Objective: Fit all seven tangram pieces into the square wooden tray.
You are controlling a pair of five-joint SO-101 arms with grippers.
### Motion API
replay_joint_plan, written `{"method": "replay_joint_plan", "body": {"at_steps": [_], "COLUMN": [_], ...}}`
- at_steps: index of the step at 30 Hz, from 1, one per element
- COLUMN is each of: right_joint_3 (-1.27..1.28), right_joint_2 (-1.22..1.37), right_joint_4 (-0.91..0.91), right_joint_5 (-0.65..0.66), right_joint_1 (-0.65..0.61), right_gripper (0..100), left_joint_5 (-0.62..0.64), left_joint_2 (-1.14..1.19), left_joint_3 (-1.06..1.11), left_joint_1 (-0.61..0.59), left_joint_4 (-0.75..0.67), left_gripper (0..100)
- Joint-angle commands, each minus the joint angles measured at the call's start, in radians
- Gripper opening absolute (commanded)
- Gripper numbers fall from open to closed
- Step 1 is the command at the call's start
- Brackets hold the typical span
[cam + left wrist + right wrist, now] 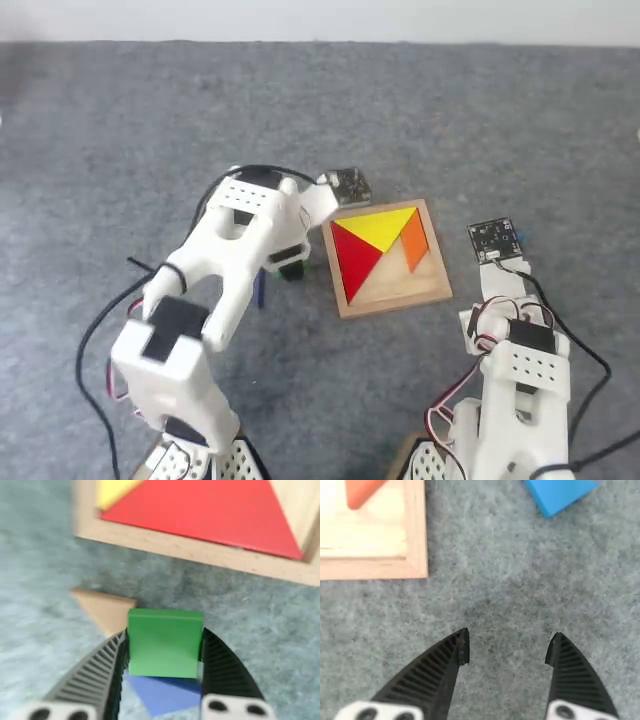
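Possibly triangular, a blue piece point(167, 696) hides behind the left gripper's point(164, 635) green square point(165, 645).

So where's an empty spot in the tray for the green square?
The tray has bare wood along its edge nearest the arms, beside the red triangle. Bare carpet lies between the tray and the right gripper. It's crowded where the left gripper holds the green square, over the blue piece, by the tan triangle.
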Motion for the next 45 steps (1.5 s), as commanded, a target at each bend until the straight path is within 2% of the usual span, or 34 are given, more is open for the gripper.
{"method": "replay_joint_plan", "body": {"at_steps": [1, 6, 9, 11, 14, 17, 21, 27, 36, 45], "right_joint_3": [-0.006, -0.006, -0.006, -0.006, -0.006, -0.006, -0.006, -0.006, -0.006, -0.006], "right_joint_2": [-0.012, -0.013, -0.013, -0.013, -0.013, -0.013, -0.012, -0.012, -0.012, -0.012], "right_joint_4": [-0.015, -0.016, -0.015, -0.015, -0.015, -0.013, -0.012, -0.016, -0.016, -0.016], "right_joint_5": [-0.011, -0.011, -0.011, -0.011, -0.011, -0.011, -0.011, -0.011, -0.011, -0.011], "right_joint_1": [-0.01, -0.01, -0.01, -0.01, -0.01, -0.01, -0.01, -0.01, -0.01, -0.01], "right_gripper": [27.0, 27.0, 27.0, 27.0, 27.0, 27.0, 27.0, 27.0, 27.0, 27.0], "left_joint_5": [0.023, 0.034, 0.103, 0.184, 0.405, 0.491, 0.505, 0.502, 0.555, 0.723], "left_joint_2": [-0.157, -0.204, -0.183, -0.149, -0.066, 0.037, 0.132, 0.104, 0.095, 0.155], "left_joint_3": [-0.036, -0.042, -0.058, -0.077, -0.133, -0.213, -0.285, -0.288, -0.272, -0.246], "left_joint_1": [0.048, 0.155, 0.224, 0.278, 0.353, 0.388, 0.387, 0.302, 0.311, 0.388], "left_joint_4": [0.055, 0.06, 0.005, -0.021, -0.064, -0.068, -0.063, -0.041, -0.008, -0.041], "left_gripper": [10, 10, 10, 10, 10, 10, 10, 10, 10, 10]}}
